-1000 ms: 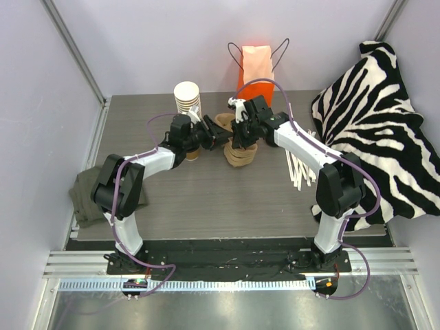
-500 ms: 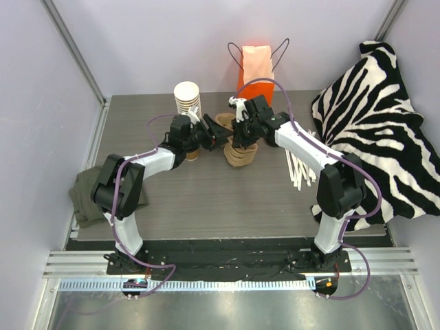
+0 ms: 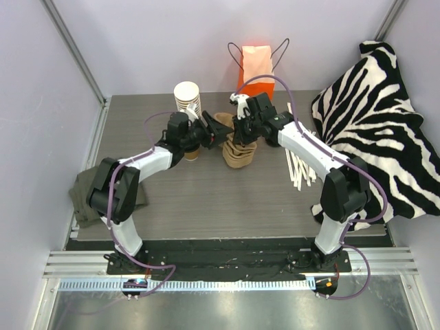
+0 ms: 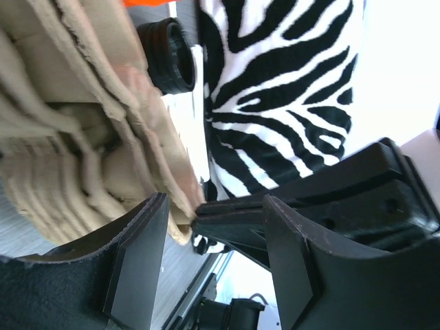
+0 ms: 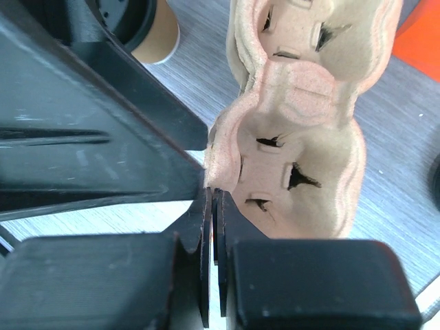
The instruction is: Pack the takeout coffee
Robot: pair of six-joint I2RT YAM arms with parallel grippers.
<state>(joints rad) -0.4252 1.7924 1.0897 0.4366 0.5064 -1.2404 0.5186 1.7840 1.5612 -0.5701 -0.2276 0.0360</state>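
Takeout coffee [image 5: 157, 33]: lidded brown cup, upright on the table [image 3: 206, 199] beneath your left wrist, near the carrier stack [image 3: 239, 157]. Left gripper [image 3: 215, 129]: your fingers are parted and grasp nothing, at the top carrier's [image 5: 295, 158] rim. Right gripper [image 5: 210, 199]: your fingers are pinched tight on that same rim.
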